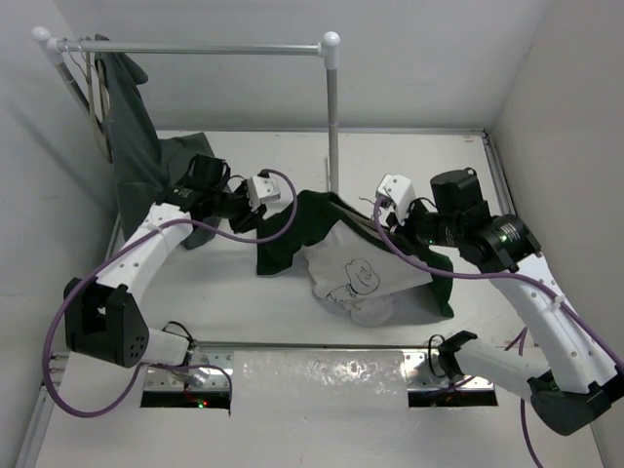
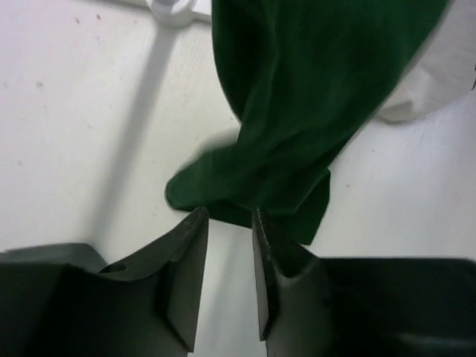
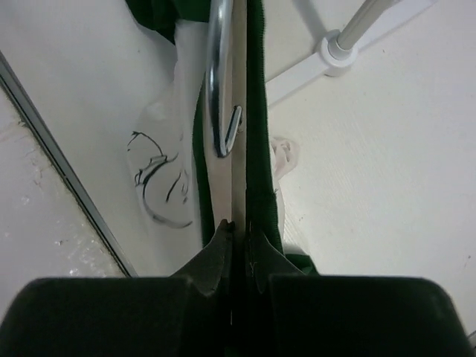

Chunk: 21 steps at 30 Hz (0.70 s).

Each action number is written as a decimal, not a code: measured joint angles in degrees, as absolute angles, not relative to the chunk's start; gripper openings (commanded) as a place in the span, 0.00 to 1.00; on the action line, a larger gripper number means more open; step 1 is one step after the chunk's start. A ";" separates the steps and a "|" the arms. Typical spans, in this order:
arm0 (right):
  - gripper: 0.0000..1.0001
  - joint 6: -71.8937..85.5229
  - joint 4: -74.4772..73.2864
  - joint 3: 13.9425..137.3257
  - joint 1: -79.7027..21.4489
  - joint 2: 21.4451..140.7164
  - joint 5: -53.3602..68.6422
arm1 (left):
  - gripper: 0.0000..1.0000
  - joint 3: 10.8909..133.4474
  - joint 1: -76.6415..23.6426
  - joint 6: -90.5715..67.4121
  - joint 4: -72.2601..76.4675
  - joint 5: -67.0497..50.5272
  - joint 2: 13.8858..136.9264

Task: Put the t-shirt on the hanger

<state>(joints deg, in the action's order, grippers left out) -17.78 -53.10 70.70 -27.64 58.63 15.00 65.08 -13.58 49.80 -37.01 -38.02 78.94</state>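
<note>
I am squeezing my right pincer (image 3: pixel 236 227) shut on a thin grey strip; it is running straight out from my tips and it has a shiny hook (image 3: pixel 215 74) on it, so I am taking it for the hanger (image 3: pixel 238 178); green cloth is lying close on both sides of it. My left pincer (image 2: pixel 227 216) is almost shut, with a small gap showing; its tips are sitting right at a folded green edge, and I cannot tell if they are nipping it. The t-shirt (image 1: pixel 361 268) is hanging bunched up in the air between my two arms, white panel up. Farther off, a grey garment (image 1: pixel 136 146) is hanging from the rail (image 1: pixel 195 47).

I am thinking I have got the hanger inside the shirt; the shirt is already hanging on it.
</note>
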 measured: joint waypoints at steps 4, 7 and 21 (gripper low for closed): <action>0.00 -16.19 -52.77 70.70 -27.51 58.89 14.98 | 0.48 64.93 -14.48 52.27 -39.94 -35.94 77.73; 0.00 -15.20 -52.25 70.65 -27.51 59.02 14.98 | 0.48 66.08 -15.00 52.49 -41.60 -35.86 77.28; 0.00 -4.03 -49.69 77.76 -40.03 67.64 4.36 | 0.49 85.58 -15.33 43.16 -39.31 -38.52 74.32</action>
<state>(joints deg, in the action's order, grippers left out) -4.03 -49.69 77.76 -40.03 67.64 4.36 85.58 -15.33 43.16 -39.31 -38.52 74.32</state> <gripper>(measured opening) 0.031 0.490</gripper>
